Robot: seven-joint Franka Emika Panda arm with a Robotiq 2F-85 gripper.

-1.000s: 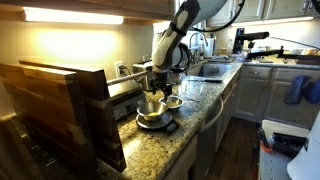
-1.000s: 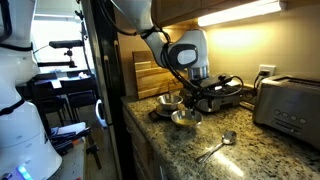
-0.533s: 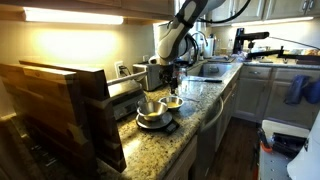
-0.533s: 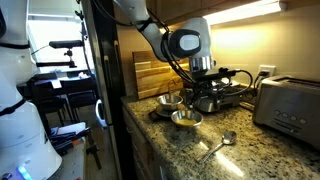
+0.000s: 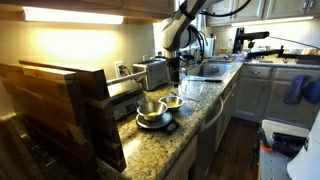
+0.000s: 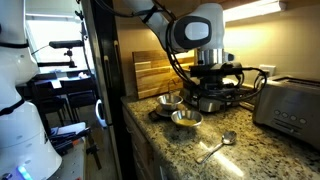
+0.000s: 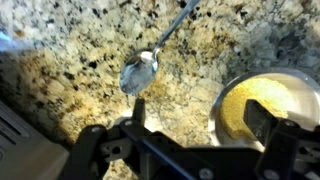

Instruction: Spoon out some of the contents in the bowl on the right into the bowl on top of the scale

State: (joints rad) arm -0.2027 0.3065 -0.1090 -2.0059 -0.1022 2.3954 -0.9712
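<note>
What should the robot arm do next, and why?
It should probably lower its open gripper onto the spoon. The spoon lies alone on the counter, beside the bowl of yellow contents. The gripper holds nothing, so it likely cannot scoop until it has the spoon.

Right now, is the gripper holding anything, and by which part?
Nothing is held: the gripper is open, and the spoon lies free on the counter.
</note>
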